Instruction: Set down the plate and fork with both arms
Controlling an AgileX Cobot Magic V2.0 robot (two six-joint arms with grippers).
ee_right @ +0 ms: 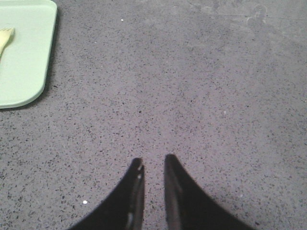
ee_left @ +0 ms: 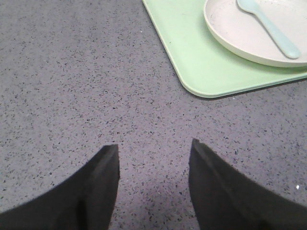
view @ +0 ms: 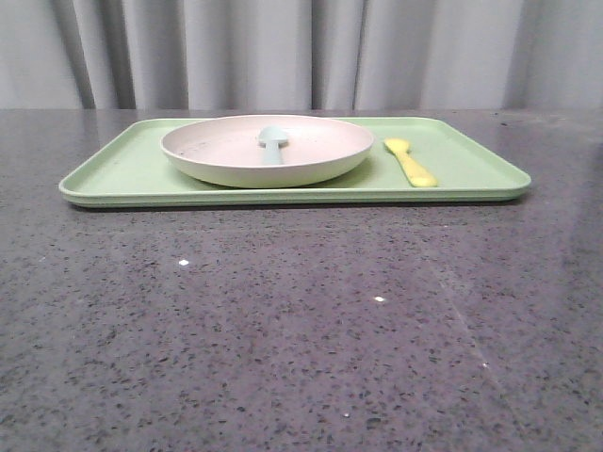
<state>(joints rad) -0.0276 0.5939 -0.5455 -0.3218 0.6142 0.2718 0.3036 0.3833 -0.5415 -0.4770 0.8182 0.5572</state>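
The cream plate (view: 221,162) with a pinkish inside sits on the light-green tray (view: 471,168), left of centre. The yellow fork (view: 411,162) lies on the tray just right of the plate. In the left wrist view, my left gripper (ee_left: 154,146) is open over bare table, short of the tray's near-left corner (ee_left: 192,57) and the plate (ee_left: 230,33). In the right wrist view, my right gripper (ee_right: 152,160) shows a narrow empty gap between its fingers. It hangs over bare table, off the tray's right end (ee_right: 24,62), where the fork's tines (ee_right: 5,38) peek in. Neither gripper shows in the front view.
A pale blue-grey spoon (view: 272,143) lies inside the plate, also seen as the spoon (ee_left: 268,26) in the left wrist view. The dark speckled tabletop (view: 301,320) stretches in front of the tray. Grey curtains hang behind.
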